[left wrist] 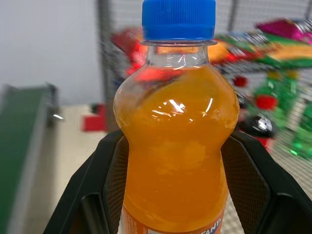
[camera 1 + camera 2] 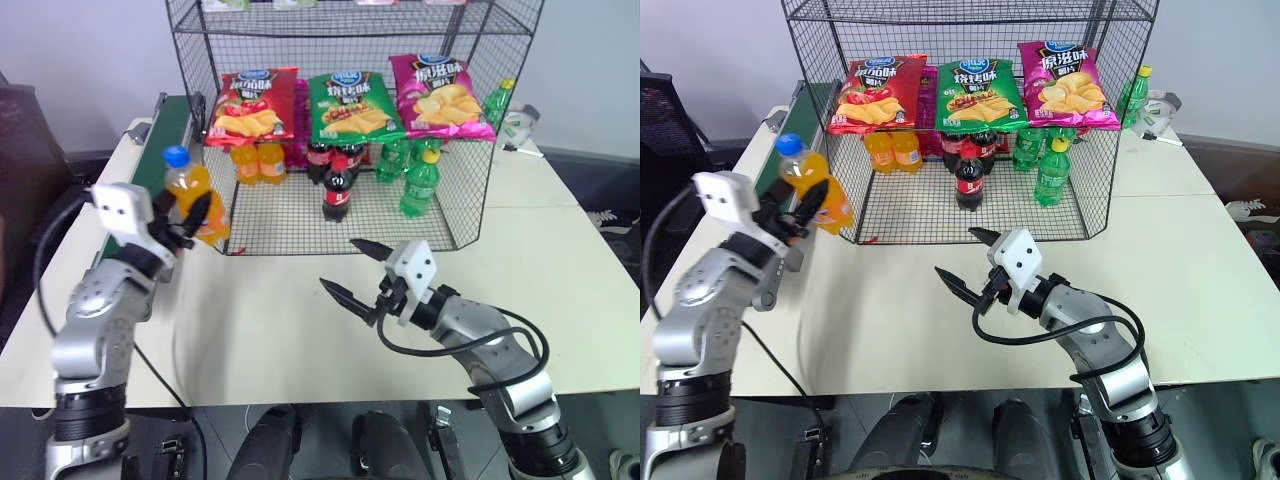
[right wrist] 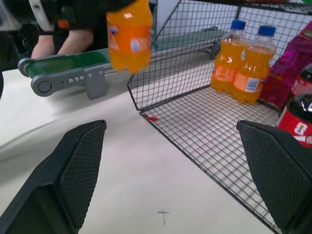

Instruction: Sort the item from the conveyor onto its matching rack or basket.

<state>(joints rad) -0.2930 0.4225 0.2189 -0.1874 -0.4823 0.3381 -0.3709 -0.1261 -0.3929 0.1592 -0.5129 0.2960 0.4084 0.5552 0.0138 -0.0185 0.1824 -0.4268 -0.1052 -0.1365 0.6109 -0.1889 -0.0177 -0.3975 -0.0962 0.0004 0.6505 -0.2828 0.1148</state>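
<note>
At the left of the frame, the left gripper (image 2: 190,222) pinches the orange soda bottle (image 2: 194,196) around its body, holding it in the air between the conveyor (image 2: 150,150) and the rack (image 2: 350,120). The right gripper (image 2: 350,270) hangs spread over the table (image 2: 560,270). The bottle tilts; it could catch the rack's mesh wall on entry, or topple the two orange bottles (image 2: 258,162) already standing inside.

My left claw (image 2: 196,222) holds the orange soda bottle (image 2: 196,200) with its blue cap up, between the green belt (image 2: 160,130) and the black rack (image 2: 455,215).
</note>
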